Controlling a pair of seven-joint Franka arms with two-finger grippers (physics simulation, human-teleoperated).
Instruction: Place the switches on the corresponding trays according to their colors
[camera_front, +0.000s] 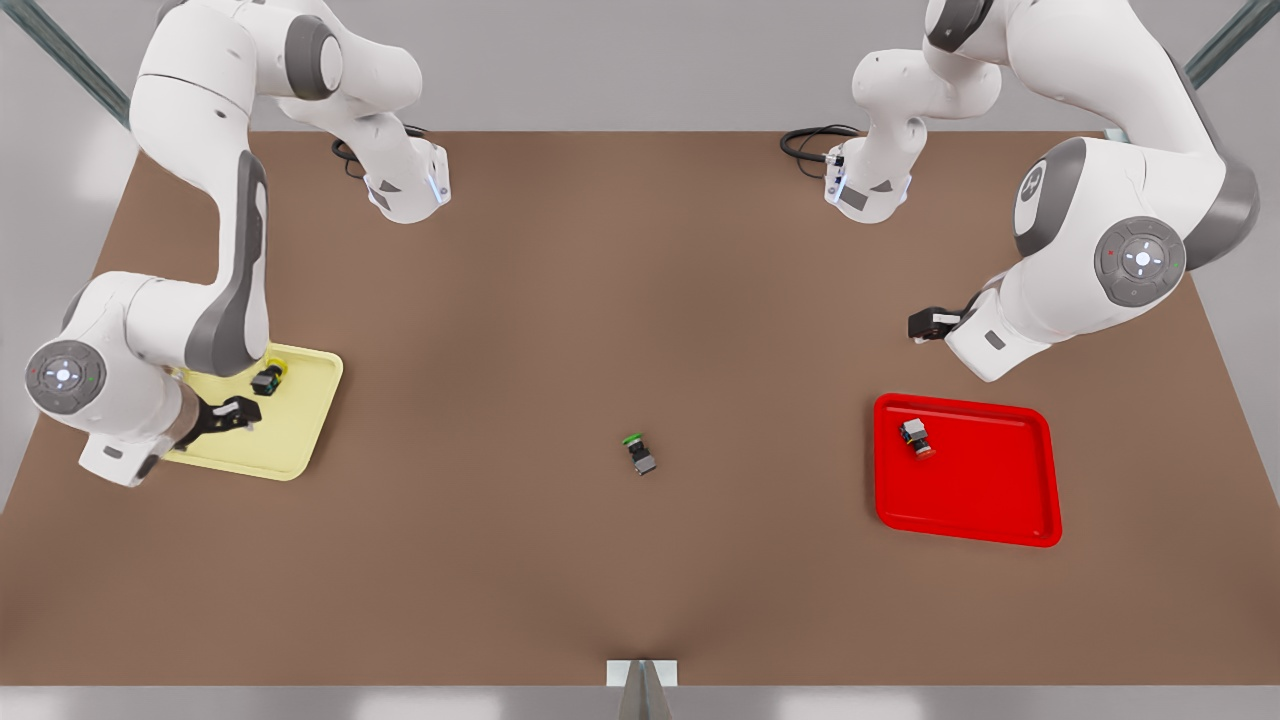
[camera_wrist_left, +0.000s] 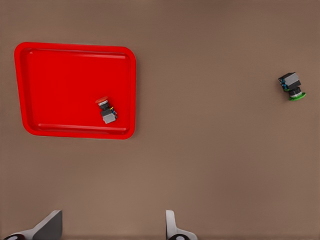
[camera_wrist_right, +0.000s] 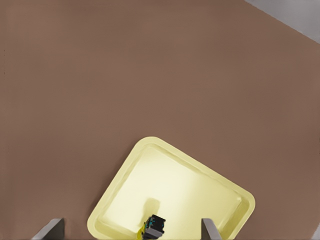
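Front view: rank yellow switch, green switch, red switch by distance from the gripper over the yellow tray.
From the right gripper:
1. Yellow switch, on the yellow tray beside it.
2. Green switch, on the bare table's middle.
3. Red switch, on the red tray, front view's right.

Yellow tray (camera_front: 300, 420) partly behind right arm

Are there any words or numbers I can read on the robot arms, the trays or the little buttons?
None can be read.
Arm at the front view's right: a round emblem, too small to read.
Red tray, yellow tray, green switch: no writing.
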